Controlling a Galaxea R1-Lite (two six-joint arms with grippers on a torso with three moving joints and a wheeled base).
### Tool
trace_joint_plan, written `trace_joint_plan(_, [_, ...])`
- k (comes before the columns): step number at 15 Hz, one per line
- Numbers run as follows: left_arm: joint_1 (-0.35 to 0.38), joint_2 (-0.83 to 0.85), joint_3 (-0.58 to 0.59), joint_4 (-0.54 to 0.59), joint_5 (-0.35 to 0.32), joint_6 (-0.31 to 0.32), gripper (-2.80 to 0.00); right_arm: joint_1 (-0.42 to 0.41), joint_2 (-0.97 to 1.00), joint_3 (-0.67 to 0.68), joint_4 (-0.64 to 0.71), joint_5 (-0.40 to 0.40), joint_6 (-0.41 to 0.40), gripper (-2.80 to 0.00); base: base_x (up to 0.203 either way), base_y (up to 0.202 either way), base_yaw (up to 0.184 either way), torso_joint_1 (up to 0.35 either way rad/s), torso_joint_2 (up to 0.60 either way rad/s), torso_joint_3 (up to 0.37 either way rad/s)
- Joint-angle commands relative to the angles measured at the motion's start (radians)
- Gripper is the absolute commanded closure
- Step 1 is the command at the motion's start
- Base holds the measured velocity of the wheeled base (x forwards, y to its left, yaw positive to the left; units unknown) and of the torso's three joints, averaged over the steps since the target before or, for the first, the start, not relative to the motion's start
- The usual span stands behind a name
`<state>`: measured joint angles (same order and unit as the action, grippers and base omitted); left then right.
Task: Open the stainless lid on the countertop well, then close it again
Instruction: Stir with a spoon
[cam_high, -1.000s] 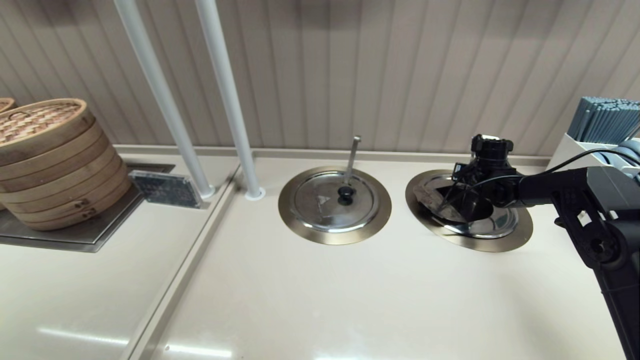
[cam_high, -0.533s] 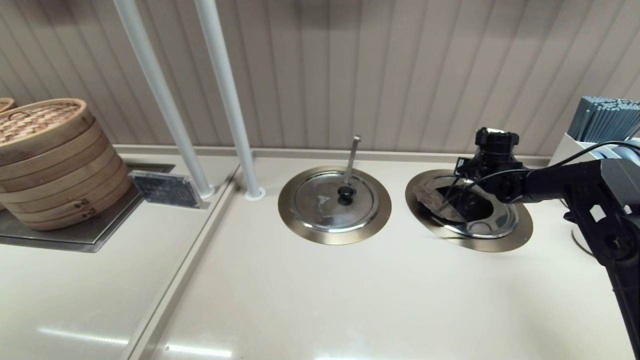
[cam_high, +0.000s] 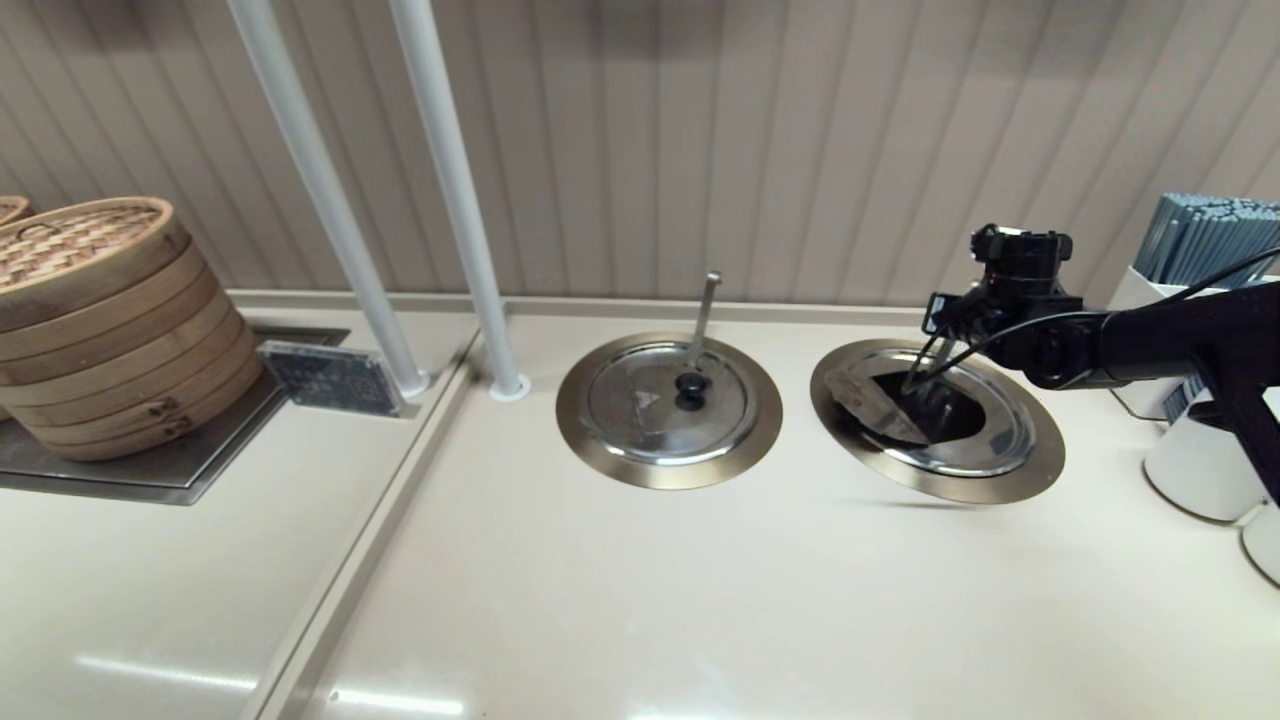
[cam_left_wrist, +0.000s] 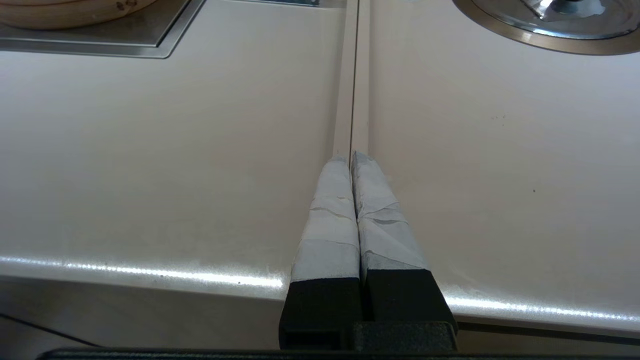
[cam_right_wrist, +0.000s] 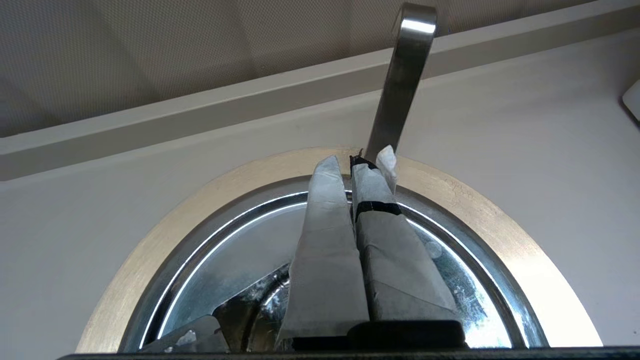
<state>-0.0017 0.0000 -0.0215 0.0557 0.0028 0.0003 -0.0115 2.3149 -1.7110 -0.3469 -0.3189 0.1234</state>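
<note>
Head view | right pincer (cam_high: 925, 385) closed, empty | above stainless lid (cam_high: 985, 440), wedge panel raised

Place: food-service kitchen or canteen line | Signs: stacked bamboo steamers (cam_high: 105, 325) on a steel tray | two bronze-rimmed wells (cam_high: 668, 411) set into the cream counter (cam_high: 640, 580) | holder full of chopsticks (cam_high: 1205, 240) | ribbed wall panels

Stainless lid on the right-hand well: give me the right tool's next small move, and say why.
Probably swing the right tool, shut beside the upright steel handle at the back rim, over to the wedge panel and tip it down. That panel lies folded back on the stainless lid, leaving the countertop well dark and open. Left tool is parked, shut.
</note>
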Motion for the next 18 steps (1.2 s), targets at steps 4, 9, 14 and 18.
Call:
trace_joint_plan(4, [0.000,0.000,0.000,0.001,0.000,0.000,0.00,0.002,0.069,0.002,-0.053,-0.006,-0.049,0.00,0.000,0.000,0.000,0.000,0.00,0.000])
trace_joint_plan(9, [0.000,0.000,0.000,-0.001,0.000,0.001,0.00,-0.035,0.129,-0.055,-0.050,-0.012,-0.048,0.00,0.000,0.000,0.000,0.000,0.00,0.000])
trace_joint_plan(14, [0.000,0.000,0.000,0.000,0.000,0.000,0.00,-0.041,0.112,-0.063,-0.054,-0.031,-0.042,-2.80,0.000,0.000,0.000,0.000,0.00,0.000])
trace_joint_plan(18, [0.000,0.000,0.000,0.001,0.000,0.000,0.00,-0.041,0.136,-0.069,-0.056,-0.025,-0.039,-2.80,0.000,0.000,0.000,0.000,0.00,0.000])
